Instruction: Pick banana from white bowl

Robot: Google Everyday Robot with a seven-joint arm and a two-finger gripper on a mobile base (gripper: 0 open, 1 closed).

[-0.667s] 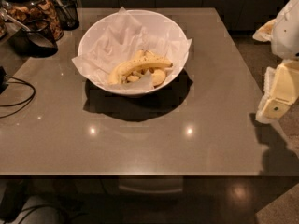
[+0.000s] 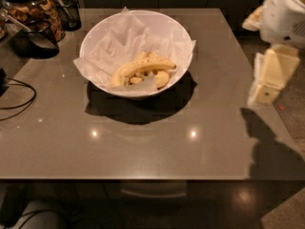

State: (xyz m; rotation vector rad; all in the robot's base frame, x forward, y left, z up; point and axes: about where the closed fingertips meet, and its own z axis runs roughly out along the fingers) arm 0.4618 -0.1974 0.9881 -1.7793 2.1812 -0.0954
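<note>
The white bowl (image 2: 177,28), lined with crumpled white paper, stands on the grey table at the centre back. The long yellow banana (image 2: 143,67) with brown speckles lies curved in the bowl's front part, over some shorter, paler pieces (image 2: 162,78). My gripper (image 2: 269,75), cream-coloured, hangs at the right edge of the table. It is well to the right of the bowl, apart from it, and holds nothing that I can see.
A glass jar of brown snacks (image 2: 33,8) and a dark cup (image 2: 35,35) stand at the back left. Another dark holder (image 2: 69,11) is behind them. A black cable (image 2: 19,99) lies at the left edge. The table's front edge (image 2: 143,178) is near.
My gripper and arm have shifted a little left and up at the right side. The bowl and the banana have not moved.
</note>
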